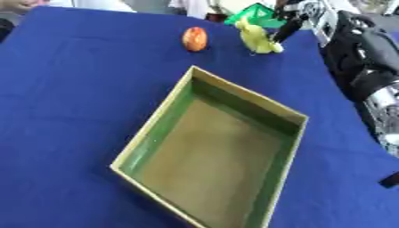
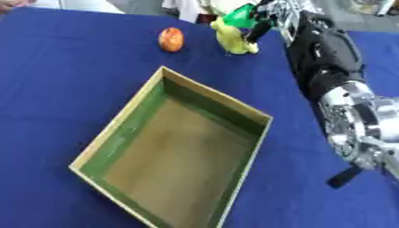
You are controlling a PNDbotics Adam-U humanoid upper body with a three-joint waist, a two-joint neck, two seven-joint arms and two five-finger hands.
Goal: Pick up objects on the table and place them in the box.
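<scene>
An open cardboard box with green inner walls lies askew in the middle of the blue table, with nothing inside. Beyond its far corner sits an orange-red egg-shaped object. To the right of that stands a yellow object, tilted upright. My right hand reaches in from the upper right and touches the yellow object's right side. It is open and does not hold the object. My left hand shows in no view.
A green object lies just behind the yellow one at the table's far edge. My right arm runs along the table's right side. Blue cloth stretches to the left of the box.
</scene>
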